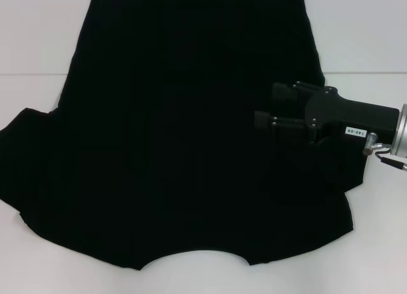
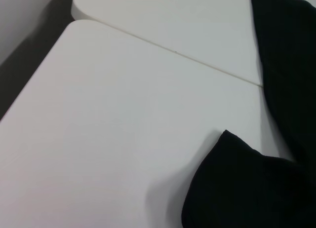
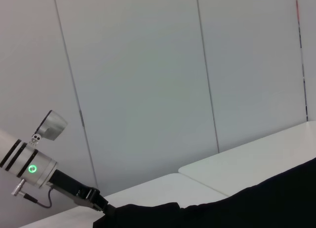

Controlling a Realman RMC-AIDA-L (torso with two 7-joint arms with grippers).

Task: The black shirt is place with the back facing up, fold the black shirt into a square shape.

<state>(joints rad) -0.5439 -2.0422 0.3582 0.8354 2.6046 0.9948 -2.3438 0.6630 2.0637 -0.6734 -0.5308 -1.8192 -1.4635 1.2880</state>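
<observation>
Head camera looks down; both wrist cameras skim low, sharing the black shirt (image 1: pixel 191 135).

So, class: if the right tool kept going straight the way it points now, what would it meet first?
The right tool points across the shirt toward the robot's left; probably the pale wall lies ahead, beyond the shirt.
</observation>
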